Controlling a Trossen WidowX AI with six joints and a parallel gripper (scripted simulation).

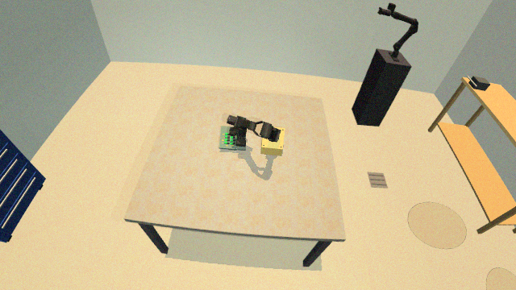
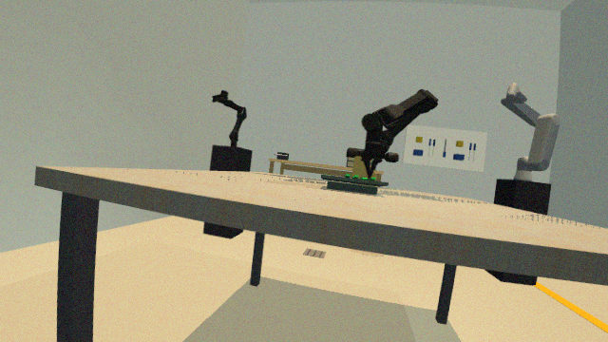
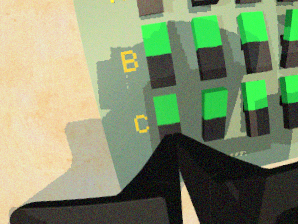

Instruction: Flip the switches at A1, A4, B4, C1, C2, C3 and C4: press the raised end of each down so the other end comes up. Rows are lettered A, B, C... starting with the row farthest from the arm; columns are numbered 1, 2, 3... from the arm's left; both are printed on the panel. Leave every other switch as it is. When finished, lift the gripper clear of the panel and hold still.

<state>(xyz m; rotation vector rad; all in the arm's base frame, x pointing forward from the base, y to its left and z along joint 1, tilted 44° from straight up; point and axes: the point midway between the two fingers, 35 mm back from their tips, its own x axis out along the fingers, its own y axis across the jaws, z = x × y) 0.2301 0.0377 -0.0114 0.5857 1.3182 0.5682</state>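
Note:
The switch panel (image 1: 222, 138) (image 2: 381, 183) (image 3: 92, 25) is pale green with yellow lettering. My gripper (image 2: 370, 178) (image 3: 173, 140) is shut and empty. Its tips are at the near, dark end of switch C1 (image 3: 166, 109) and hide part of it; contact is not clear. Switches C2 (image 3: 215, 102), C3 (image 3: 255, 95) and C4 (image 3: 290, 90) lie to its right, each with a green far half and a dark near half. B1 (image 3: 157, 39) and B4 (image 3: 291, 25) show green far halves too. A1 (image 3: 150, 6) is cut off by the top edge, and A4 is out of the wrist view. Tilts are hard to read.
My arm (image 1: 266, 130) (image 2: 399, 111) stands on a yellow block (image 1: 272, 151) beside the panel, on the table (image 1: 242, 201) (image 2: 237, 199). Raised switches B2 (image 3: 207, 32) and B3 (image 3: 253, 27) stand close by. Other arms on pedestals are well away from the table.

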